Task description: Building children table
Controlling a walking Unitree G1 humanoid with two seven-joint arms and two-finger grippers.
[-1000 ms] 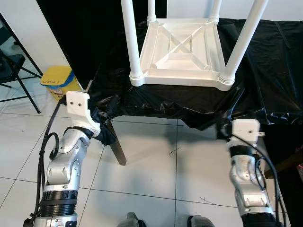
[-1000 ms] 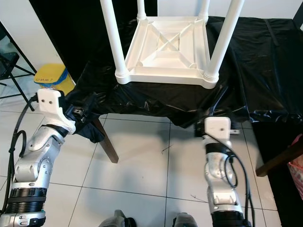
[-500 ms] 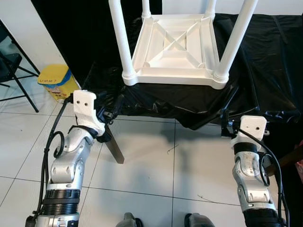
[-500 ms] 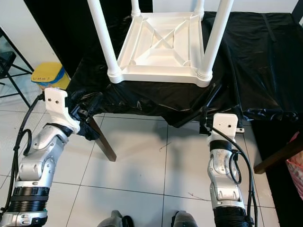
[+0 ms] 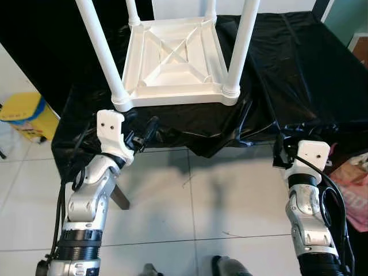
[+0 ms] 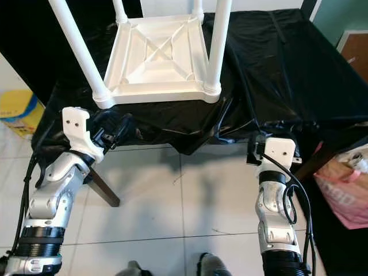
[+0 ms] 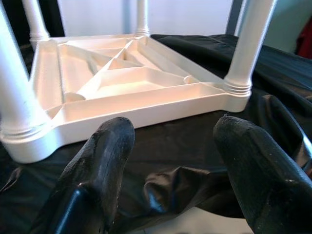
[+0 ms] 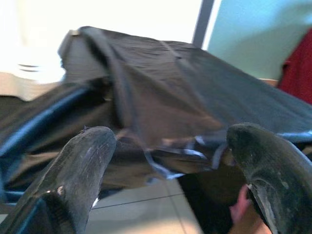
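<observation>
White plastic children's table, upside down on a black-draped surface

Its square top lies flat against the black plastic sheet, ribbed underside up with an X-shaped brace across the middle. Four round white legs stand upright at the corners, running out of view toward 12 o'clock.

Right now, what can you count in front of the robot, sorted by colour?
White: 1, upside-down white plastic children's table.
Black: 1, crinkled black plastic sheet beneath it.
Yellow: 1, yellow box on the floor.
Pink: 1, pink bag.
Total: 4.
Both open grippers, left gripper and right gripper, hold nothing.
</observation>
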